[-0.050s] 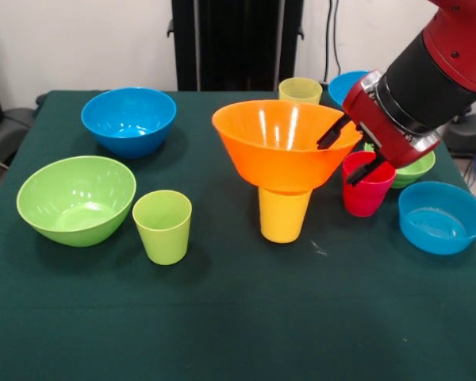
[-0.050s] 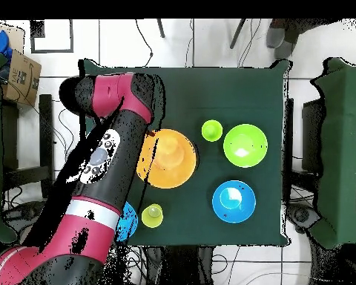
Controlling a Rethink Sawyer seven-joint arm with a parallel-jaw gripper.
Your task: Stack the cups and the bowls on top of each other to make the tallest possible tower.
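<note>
A glossy, wide orange bowl (image 1: 284, 144) is balanced upright on an upright bright yellow cup (image 1: 284, 214) near the middle of the green table (image 1: 238, 317). Its right rim is straddled by the gripper (image 1: 349, 151), whose parted black fingers are spread on either side, one inside and one outside.

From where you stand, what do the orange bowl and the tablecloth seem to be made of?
The orange bowl looks like glossy hard plastic: bright streaks of light run down its inner wall. The tablecloth looks like matte dark green fabric, perhaps felt; it shows no shine.
</note>
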